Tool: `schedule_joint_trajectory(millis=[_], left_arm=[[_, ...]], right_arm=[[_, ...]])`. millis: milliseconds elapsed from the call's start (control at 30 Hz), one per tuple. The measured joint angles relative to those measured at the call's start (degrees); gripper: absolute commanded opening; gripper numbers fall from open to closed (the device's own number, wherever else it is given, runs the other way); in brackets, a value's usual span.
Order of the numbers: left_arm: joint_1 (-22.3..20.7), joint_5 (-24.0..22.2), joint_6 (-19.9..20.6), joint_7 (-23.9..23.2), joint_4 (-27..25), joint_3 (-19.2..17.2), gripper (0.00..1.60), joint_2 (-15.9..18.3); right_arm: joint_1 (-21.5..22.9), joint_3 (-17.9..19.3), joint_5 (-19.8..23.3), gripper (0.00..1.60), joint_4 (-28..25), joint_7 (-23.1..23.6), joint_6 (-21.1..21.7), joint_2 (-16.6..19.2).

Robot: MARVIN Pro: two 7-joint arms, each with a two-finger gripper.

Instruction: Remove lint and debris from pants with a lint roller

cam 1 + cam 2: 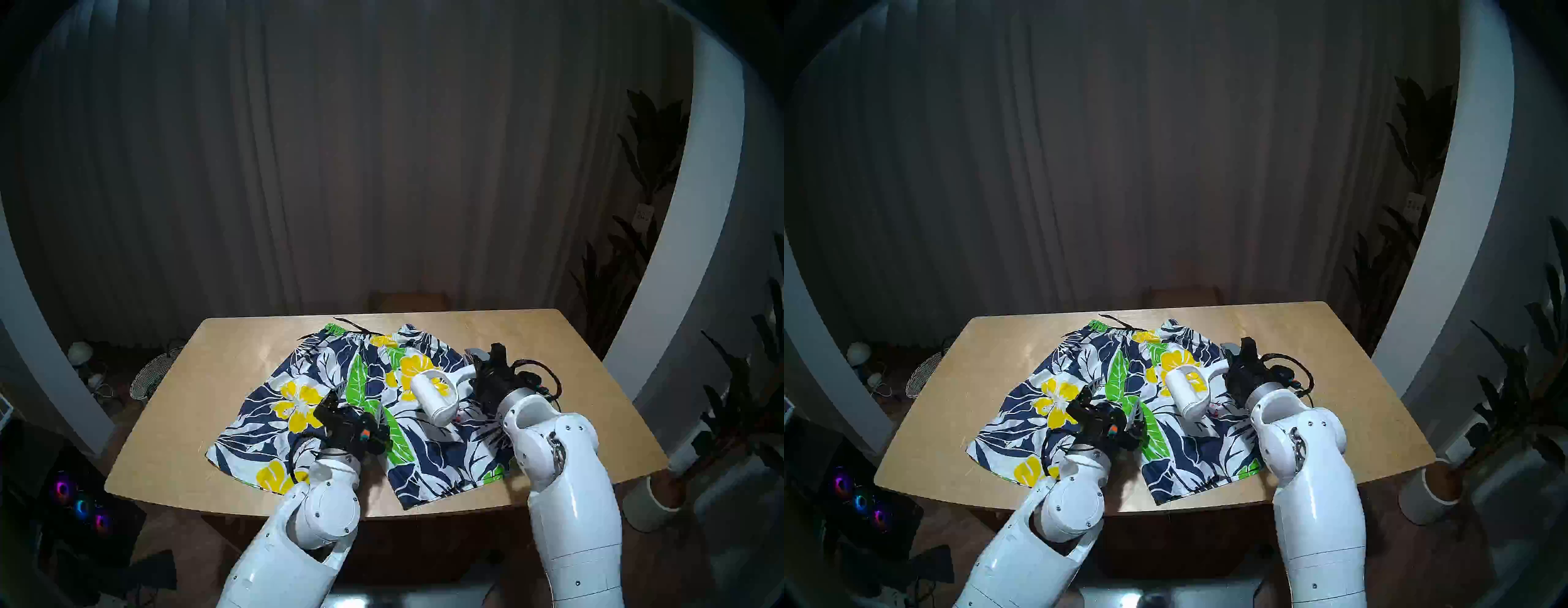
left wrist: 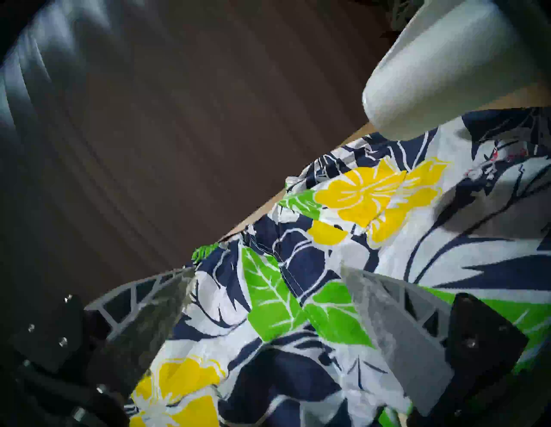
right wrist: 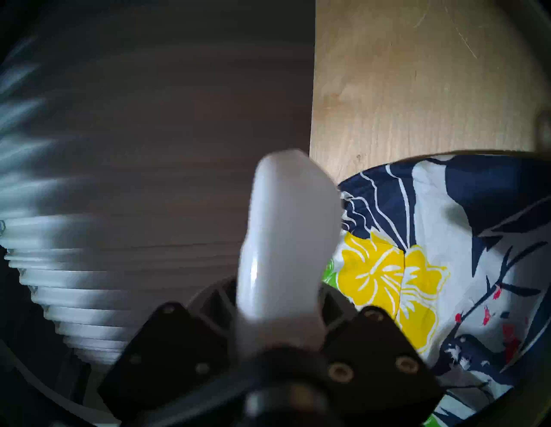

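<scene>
The shorts (image 1: 441, 458) (image 1: 1191, 450) lie flat on the wooden table (image 1: 212, 403), waistband at the far side. My right gripper (image 1: 483, 361) (image 1: 1236, 356) (image 3: 277, 298) is shut on the handle of the white lint roller (image 3: 286, 238). Its drum (image 1: 432, 399) (image 1: 1185, 395) (image 2: 447, 68) is over the shorts' right leg by a yellow flower; whether it touches the fabric I cannot tell. Tiny red and white specks of lint (image 3: 489, 313) (image 2: 495, 152) lie on the fabric beside the drum. My left gripper (image 1: 354, 403) (image 1: 1110, 403) (image 2: 268, 271) is open and empty, low over the middle of the shorts (image 2: 357, 193).
Bare table shows left of the shorts and at the right (image 1: 1356, 403). A chair back (image 1: 407, 301) stands behind the table. On the floor are a woven basket (image 1: 155, 373) at left, lit computer fans (image 1: 80, 505), and plants (image 1: 649, 178) with a white pot (image 1: 653, 501) at right.
</scene>
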Motion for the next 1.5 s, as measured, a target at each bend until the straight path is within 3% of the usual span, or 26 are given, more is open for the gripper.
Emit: schedule_joint_trajectory(millis=[367,667,833,1067,1500], left_arm=[[-2.46,5.47,-0.69,8.50,5.14,2.28,1.60,-2.09],[-3.70,10.38,3.67,15.42,9.68,4.88,1.60,-2.58],[-4.22,11.38,5.95,17.35,10.01,5.32,1.60,-2.86],[-4.59,11.56,7.69,17.51,9.59,5.19,1.60,-3.13],[-5.12,8.67,9.93,14.16,9.35,4.83,1.60,-3.44]], right_arm=[[0.03,-4.16,-9.92,0.00,2.56,8.61,-10.58,0.09],[-0.58,-6.68,-15.59,0.00,8.39,16.50,-19.84,0.61],[-1.18,-8.61,-16.31,0.00,10.16,20.50,-24.19,1.22],[-1.37,-10.74,-16.06,0.00,11.51,24.31,-26.82,1.93],[-0.34,-14.12,-14.09,0.00,13.67,25.30,-27.84,2.80]])
